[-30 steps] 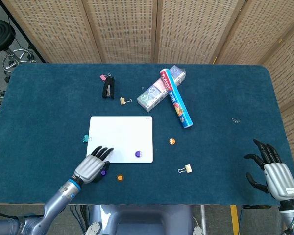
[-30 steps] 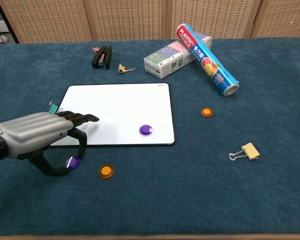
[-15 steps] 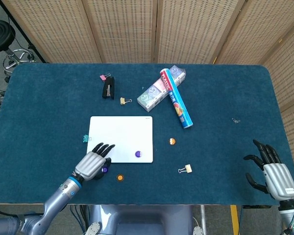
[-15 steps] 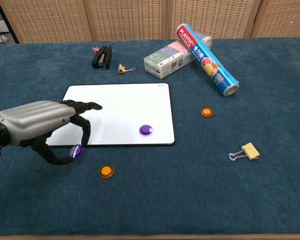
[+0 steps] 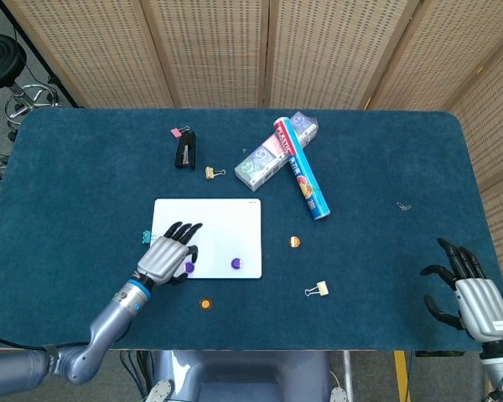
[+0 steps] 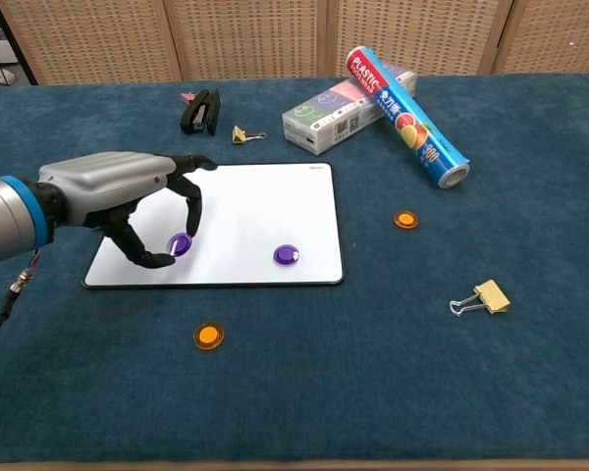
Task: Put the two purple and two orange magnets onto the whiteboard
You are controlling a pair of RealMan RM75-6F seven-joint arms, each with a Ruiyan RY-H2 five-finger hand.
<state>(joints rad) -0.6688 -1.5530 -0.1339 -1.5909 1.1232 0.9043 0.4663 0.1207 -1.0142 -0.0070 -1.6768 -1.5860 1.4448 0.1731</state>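
Movement since a second ago: the left robot hand (image 6: 118,191) has lifted off the blue surface (image 6: 373,373) and carried its purple magnet (image 6: 180,243) up over the whiteboard (image 6: 245,206), pinching it between thumb and a fingertip at the lower left of the board. A second purple magnet (image 6: 287,255) lies on the whiteboard's lower right, unmoved. One orange magnet (image 6: 208,337) lies below the board, another orange magnet (image 6: 404,220) to its right, both unchanged. At the frame's lower right in the head view, the right robot hand (image 5: 474,297) stays empty, fingers spread.
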